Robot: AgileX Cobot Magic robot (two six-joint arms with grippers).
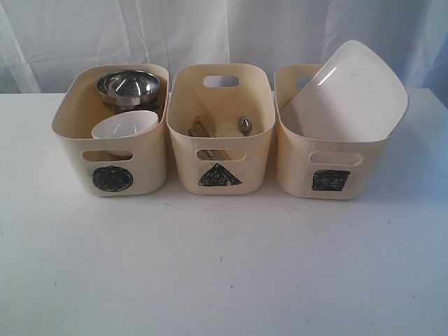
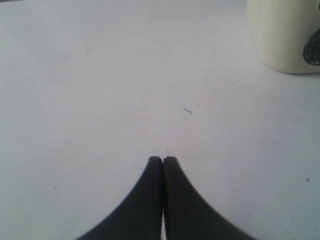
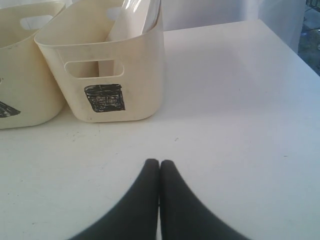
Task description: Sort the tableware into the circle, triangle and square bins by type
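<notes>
Tableware (image 1: 128, 84) sat binned, folks, on the white tabletop (image 1: 224, 266)! Three cream tubs stood side by side toward its far edge. Nearest the left edge was the circle bin (image 1: 70, 161), in the middle the triangle bin (image 1: 183, 161), nearest the right edge the square bin (image 1: 294, 168), each front marked only with its black scribbled shape. The large white square plate (image 1: 350, 91) leaned tilted in the square bin, poking above the rim. The circle bin held the large steel bowl (image 1: 140, 89) at the back and the small white bowl (image 1: 124, 126) in front. In the triangle bin lay wooden chopsticks (image 1: 199, 129) and a steel spoon (image 1: 245, 124). The left gripper (image 2: 163, 160) and right gripper (image 3: 159, 162) hung over bare tabletop, both pressed together, pinching nothing.
</notes>
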